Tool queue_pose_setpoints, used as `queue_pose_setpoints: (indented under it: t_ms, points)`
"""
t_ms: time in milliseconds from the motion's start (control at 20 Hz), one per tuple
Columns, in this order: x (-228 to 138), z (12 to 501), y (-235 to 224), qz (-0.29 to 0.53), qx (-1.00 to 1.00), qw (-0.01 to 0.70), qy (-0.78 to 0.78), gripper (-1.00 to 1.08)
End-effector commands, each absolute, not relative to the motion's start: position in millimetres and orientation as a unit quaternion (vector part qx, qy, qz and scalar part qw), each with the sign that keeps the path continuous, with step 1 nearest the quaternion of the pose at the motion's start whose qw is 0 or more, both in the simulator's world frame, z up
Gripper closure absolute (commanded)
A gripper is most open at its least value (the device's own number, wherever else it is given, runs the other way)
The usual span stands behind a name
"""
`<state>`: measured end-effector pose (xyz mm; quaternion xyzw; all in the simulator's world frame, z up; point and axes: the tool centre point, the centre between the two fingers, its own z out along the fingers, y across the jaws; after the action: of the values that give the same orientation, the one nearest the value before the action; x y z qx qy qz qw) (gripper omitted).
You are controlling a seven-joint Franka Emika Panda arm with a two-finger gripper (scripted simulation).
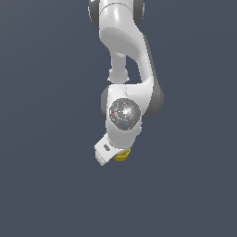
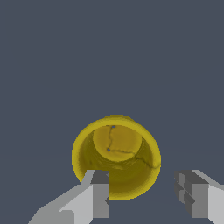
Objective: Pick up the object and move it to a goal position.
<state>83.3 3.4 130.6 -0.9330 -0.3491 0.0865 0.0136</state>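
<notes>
- While descent over the target looks under way: white tool (image 1: 110, 156), at the end of the Panda arm (image 1: 127, 46), tilted low toward the exterior view's left, directly above and partly hiding the yellow cup (image 1: 122, 157).
- Yellow cup: small, round, hollow; mouth facing up toward the wrist camera, inner floor marked with thin dark crack-like lines. Resting on the plain dark grey worktop (image 1: 46, 185), apparently upright, not lifted as far as can be judged.
- Tool state: fingers spread wide, nothing pinched. In the wrist view, one grey fingertip (image 2: 98, 192) overlapping the cup's (image 2: 116, 157) near rim, the other (image 2: 192, 192) well clear of the cup wall on the far side. Contact with the rim: not determinable.
- Alignment: cup off-centre between the fingers (image 2: 146, 194), sitting toward one finger rather than midway; gap narrower than the cup.
- Goal position: no marker visible in either view.
- Done, by judgement: approach to the cup, tool brought over it and opened.
- Left, by judgement: centring or lowering so that the fingers straddle the wall, pressing together, lifting, carrying to the goal. Task at an early stage, grasp not yet made.
- Risk noted: nudging or tipping the cup with the nearer finger if lowered without correction.
</notes>
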Motion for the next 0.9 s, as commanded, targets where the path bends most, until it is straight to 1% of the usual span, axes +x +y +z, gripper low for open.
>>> queue_pose_setpoints:
  t_ms: [0,400,850]
  points:
    - [87.8,125.6,1.0,0.094,-0.921,0.019,-0.379,-0.20]
    - [97.6,111.2,-7.7,0.113,-0.881,0.040,-0.457,-0.20]
    - [101.4,102.2,-14.4,0.122,-0.855,0.054,-0.501,-0.20]
